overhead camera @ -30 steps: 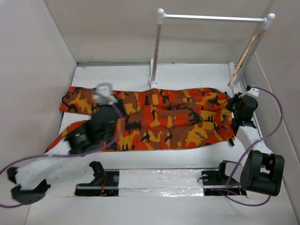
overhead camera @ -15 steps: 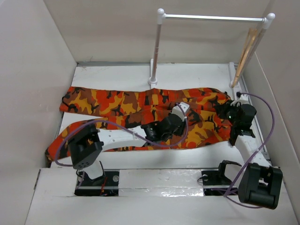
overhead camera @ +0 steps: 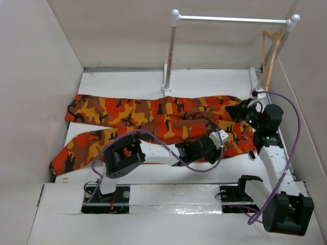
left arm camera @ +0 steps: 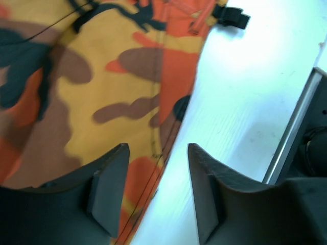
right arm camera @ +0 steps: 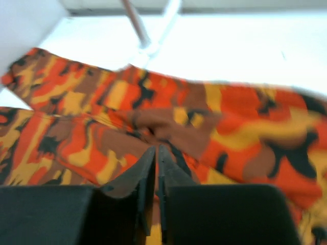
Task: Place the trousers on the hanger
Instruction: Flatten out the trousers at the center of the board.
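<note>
Orange camouflage trousers (overhead camera: 127,109) partly hidden by left gripper (left arm camera: 157,150); hanger (overhead camera: 269,51) faint.

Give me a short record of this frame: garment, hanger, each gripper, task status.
trousers: spread flat on the table, legs to the left, waist to the right
hanger: at the right end of the white rail, apart from the trousers
left gripper: open, over the trousers' near edge by the waist, holding nothing
right gripper: almost closed, at the waist end, nothing seen between the fingers
task status: trousers not yet on hanger
</note>
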Robot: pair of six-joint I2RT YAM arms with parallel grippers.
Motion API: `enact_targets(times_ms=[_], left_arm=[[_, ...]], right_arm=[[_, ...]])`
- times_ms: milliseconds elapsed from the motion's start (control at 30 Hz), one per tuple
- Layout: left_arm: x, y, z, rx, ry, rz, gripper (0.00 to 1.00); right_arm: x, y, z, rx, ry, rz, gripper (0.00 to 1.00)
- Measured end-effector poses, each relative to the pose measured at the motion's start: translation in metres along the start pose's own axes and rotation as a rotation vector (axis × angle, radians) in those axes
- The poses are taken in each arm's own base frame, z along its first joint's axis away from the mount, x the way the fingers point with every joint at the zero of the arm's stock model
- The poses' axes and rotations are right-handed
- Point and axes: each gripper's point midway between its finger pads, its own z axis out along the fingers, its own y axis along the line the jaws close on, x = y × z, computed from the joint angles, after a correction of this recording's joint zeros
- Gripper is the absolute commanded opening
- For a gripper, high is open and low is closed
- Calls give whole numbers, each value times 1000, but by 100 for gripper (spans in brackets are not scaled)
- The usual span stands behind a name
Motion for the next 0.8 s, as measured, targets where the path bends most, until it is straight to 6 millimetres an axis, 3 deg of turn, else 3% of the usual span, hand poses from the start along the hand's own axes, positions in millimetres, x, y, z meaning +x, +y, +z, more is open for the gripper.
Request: enact_targets(times_ms=[33, 133, 300, 433, 567, 700, 800], left_arm=[[0, -4, 6, 15, 1, 8, 54], [-2, -15, 22, 51, -4, 26, 59], [-16, -30, 53, 87, -21, 42, 59], [-27, -40, 82, 104, -24, 62, 60], [-17, -46, 109, 120, 30, 88, 57], [1, -44, 124, 119, 82, 108, 49], [1, -43, 123, 113, 96, 114, 16]], right_arm=[[-13, 10, 2, -33, -15, -32, 31], [-52, 45, 6, -129, -66, -123, 45], [-89, 86, 0, -212, -146, -206, 47], [-105, 99, -6, -218, -181, -232, 47], [-117, 102, -13, -192, -204, -245, 47], [-128, 104, -22, -163, -225, -266, 47], [-140, 106, -31, -137, -253, -289, 47]])
